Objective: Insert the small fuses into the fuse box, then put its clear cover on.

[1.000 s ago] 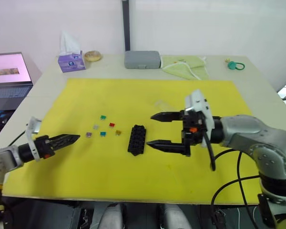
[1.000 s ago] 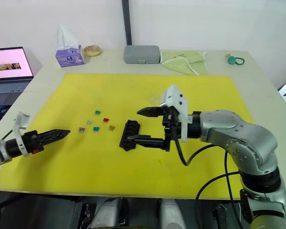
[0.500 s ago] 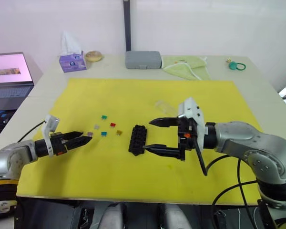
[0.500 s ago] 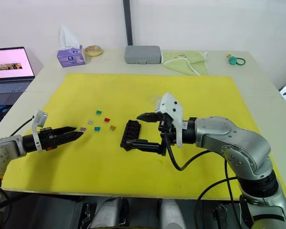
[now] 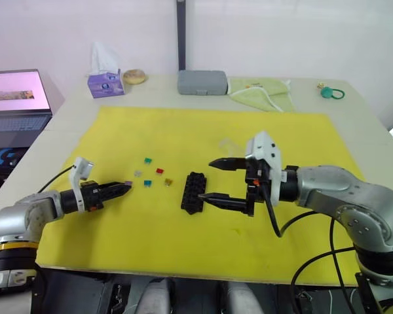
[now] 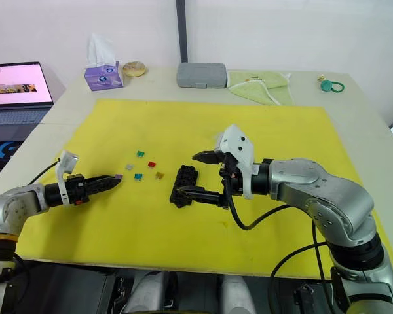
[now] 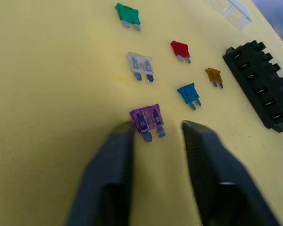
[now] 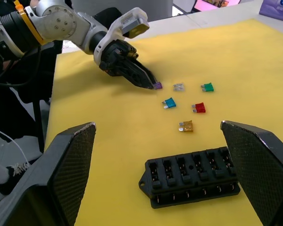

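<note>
Left tool (image 7: 153, 134) has reached the purple fuse (image 7: 147, 118) on yellow mat (image 5: 183, 137).

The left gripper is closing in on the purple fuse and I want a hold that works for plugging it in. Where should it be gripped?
Grip the purple fuse by its flat plastic body, not the two metal legs, which point toward the left gripper. It lies flat on the yellow mat, so come from above, fingers across the narrow side edges, legs left free for the fuse box.
</note>
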Robot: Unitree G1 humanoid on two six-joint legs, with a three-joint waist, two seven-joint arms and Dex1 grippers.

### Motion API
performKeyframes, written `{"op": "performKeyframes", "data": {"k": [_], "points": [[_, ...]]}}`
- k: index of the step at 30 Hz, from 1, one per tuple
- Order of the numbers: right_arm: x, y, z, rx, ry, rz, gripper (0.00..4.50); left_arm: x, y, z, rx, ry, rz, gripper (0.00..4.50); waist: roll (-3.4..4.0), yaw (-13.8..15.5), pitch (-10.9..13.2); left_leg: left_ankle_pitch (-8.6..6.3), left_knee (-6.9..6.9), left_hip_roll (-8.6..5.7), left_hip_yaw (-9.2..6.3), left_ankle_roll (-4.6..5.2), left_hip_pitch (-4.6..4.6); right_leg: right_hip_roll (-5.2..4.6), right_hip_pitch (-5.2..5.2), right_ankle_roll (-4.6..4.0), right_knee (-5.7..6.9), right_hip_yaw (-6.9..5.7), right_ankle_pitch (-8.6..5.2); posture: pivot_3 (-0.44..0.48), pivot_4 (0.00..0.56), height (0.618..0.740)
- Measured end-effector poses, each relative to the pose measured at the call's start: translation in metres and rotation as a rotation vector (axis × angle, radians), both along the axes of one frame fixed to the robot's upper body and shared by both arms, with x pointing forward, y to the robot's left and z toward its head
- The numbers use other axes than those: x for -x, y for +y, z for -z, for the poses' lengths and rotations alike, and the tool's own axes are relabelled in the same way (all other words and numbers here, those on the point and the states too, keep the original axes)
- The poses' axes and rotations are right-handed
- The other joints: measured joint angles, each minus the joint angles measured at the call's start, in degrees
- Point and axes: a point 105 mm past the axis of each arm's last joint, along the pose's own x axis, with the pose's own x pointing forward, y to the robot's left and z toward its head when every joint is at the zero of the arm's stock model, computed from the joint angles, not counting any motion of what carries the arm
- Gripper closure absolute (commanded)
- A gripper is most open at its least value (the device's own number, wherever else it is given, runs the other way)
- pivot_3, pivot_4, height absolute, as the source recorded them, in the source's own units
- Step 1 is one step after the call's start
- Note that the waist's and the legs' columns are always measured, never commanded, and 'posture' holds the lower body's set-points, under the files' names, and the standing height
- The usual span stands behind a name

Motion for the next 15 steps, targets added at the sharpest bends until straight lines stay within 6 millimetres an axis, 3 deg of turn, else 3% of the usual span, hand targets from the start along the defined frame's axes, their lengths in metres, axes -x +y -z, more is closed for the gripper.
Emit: {"op": "performKeyframes", "data": {"k": [8, 12, 15], "points": [[-0.0032, -0.0030, 0.0023, 0.001, -0.012, 0.025, 0.00, -0.0009, -0.0063, 0.0010, 0.017, -0.001, 0.014, 2.82, 0.00, 0.1, 0.0, -0.01, 0.05, -0.12, -0.02, 0.01, 0.02, -0.20, 0.12, 0.01, -0.07, -0.08, 0.00, 0.000, 0.150, 0.737], [-0.0045, -0.0045, 0.0042, 0.004, -0.014, 0.037, 0.00, -0.0029, -0.0092, 0.0028, 0.031, 0.007, 0.006, 4.48, 0.00, 0.1, 0.0, -0.02, 0.05, -0.19, -0.04, 0.03, 0.02, -0.27, 0.17, 0.01, -0.14, -0.13, 0.01, 0.000, 0.150, 0.737], [-0.0061, -0.0061, 0.0059, 0.009, -0.015, 0.050, 0.00, -0.0028, -0.0114, 0.0033, 0.042, 0.010, 0.012, 4.48, 0.00, 0.1, 0.0, -0.03, 0.06, -0.20, -0.04, 0.05, 0.02, -0.29, 0.19, 0.02, -0.16, -0.13, 0.01, 0.000, 0.150, 0.737]]}}
